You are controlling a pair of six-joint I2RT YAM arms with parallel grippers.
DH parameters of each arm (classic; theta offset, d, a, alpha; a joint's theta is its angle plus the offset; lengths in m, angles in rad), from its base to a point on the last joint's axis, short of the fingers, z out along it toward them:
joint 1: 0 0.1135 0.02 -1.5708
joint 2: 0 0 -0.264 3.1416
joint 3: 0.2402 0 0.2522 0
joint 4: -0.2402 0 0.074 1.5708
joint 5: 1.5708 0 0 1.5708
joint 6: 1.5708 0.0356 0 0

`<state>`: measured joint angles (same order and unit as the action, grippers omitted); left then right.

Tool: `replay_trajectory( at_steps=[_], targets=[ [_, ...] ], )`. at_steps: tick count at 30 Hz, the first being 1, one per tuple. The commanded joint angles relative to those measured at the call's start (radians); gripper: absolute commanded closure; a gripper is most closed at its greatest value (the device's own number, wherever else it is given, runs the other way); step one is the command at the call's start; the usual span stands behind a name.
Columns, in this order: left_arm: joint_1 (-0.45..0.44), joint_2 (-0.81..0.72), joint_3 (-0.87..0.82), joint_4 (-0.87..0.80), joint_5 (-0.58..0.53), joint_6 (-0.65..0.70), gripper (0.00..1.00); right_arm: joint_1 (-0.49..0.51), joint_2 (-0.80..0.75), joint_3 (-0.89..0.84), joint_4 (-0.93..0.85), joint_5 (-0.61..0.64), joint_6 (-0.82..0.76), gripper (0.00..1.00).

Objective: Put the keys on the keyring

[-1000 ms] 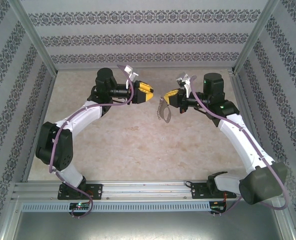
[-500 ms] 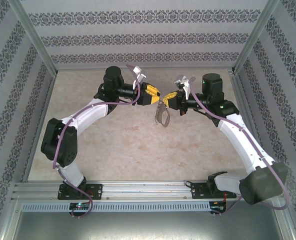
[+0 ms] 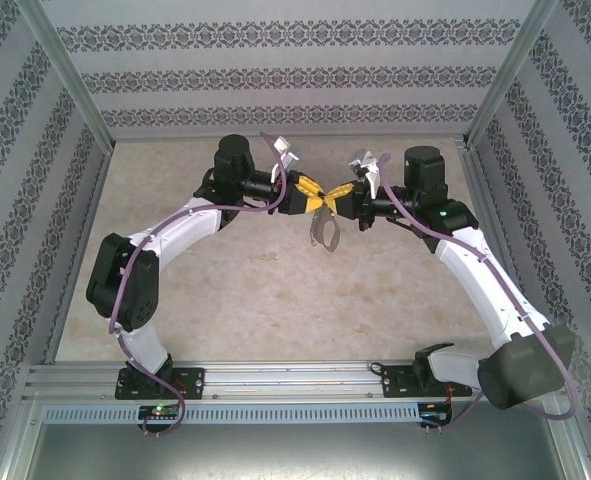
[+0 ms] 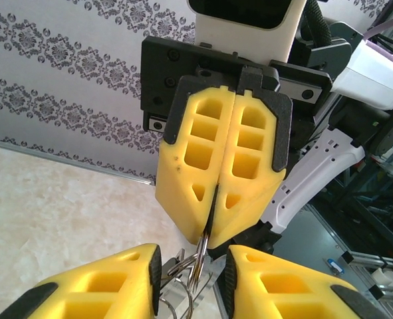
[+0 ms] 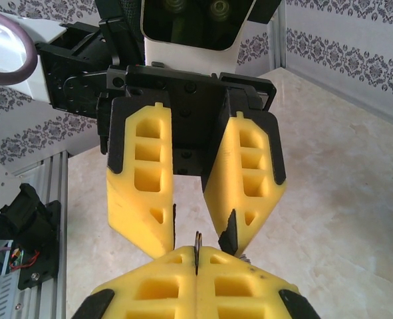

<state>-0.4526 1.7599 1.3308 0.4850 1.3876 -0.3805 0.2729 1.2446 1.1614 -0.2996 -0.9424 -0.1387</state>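
Note:
The keyring [image 3: 325,232] hangs above the table's middle as a grey metal loop with thin wire rings. My right gripper [image 3: 337,195] is shut on its top edge, and a thin sliver of metal [image 5: 197,238] sticks out between my closed fingertips [image 5: 196,256]. My left gripper [image 3: 313,198] faces it tip to tip. Its jaws are open and straddle the wire rings [image 4: 200,255] just below the right gripper's shut fingers [image 4: 216,166], with the pads clear of the metal. In the right wrist view the left fingers [image 5: 143,193] stand apart. I cannot make out the keys among the rings.
Both arms reach inward over a beige marble-look tabletop [image 3: 275,290]. Patterned walls [image 3: 275,90] close in the back and sides. An aluminium rail [image 3: 275,380] with the arm bases runs along the near edge.
My left gripper has moved right to meet the right gripper, and its jaws have narrowed around the rings. The right gripper has stayed put, holding the keyring.

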Motion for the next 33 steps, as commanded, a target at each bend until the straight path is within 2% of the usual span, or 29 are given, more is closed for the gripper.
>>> replay_trajectory(
  at_steps=[1,8,11,12,13,14,15,18,22,24,31,33],
  targets=[
    [-0.012,0.007,0.020,0.023,0.031,0.005,0.71,0.011,0.006,0.031,0.019,-0.006,-0.024,1.00],
    [-0.021,0.012,0.013,0.099,0.029,-0.039,0.99,0.012,0.008,0.031,0.031,-0.012,-0.015,1.00],
    [-0.021,0.011,-0.004,0.164,0.013,-0.063,1.00,0.012,0.004,0.026,0.058,-0.012,0.017,1.00],
    [-0.022,0.007,-0.016,0.198,-0.002,-0.074,1.00,0.008,0.000,0.016,0.081,0.016,0.050,0.94],
    [-0.023,-0.001,-0.033,0.228,-0.029,-0.077,1.00,-0.002,-0.009,-0.005,0.128,0.036,0.091,0.72],
    [-0.021,-0.011,-0.051,0.247,-0.064,-0.068,1.00,-0.011,-0.018,-0.027,0.174,0.057,0.136,0.65],
    [-0.022,-0.021,-0.069,0.259,-0.091,-0.051,1.00,-0.020,-0.030,-0.058,0.214,0.088,0.178,0.65],
    [-0.023,-0.056,-0.105,0.260,-0.161,-0.004,1.00,-0.039,-0.058,-0.132,0.287,0.191,0.260,0.65],
    [-0.022,-0.095,-0.145,0.266,-0.246,0.030,1.00,-0.035,-0.080,-0.203,0.283,0.328,0.314,0.76],
    [-0.021,-0.114,-0.170,0.286,-0.295,0.045,1.00,-0.018,-0.099,-0.245,0.302,0.340,0.342,0.79],
    [-0.022,-0.120,-0.211,0.381,-0.374,0.016,1.00,0.179,-0.069,-0.261,0.341,0.374,0.359,0.84],
    [-0.021,-0.123,-0.222,0.395,-0.388,0.017,1.00,0.202,-0.063,-0.253,0.340,0.388,0.355,0.83]
  ],
)
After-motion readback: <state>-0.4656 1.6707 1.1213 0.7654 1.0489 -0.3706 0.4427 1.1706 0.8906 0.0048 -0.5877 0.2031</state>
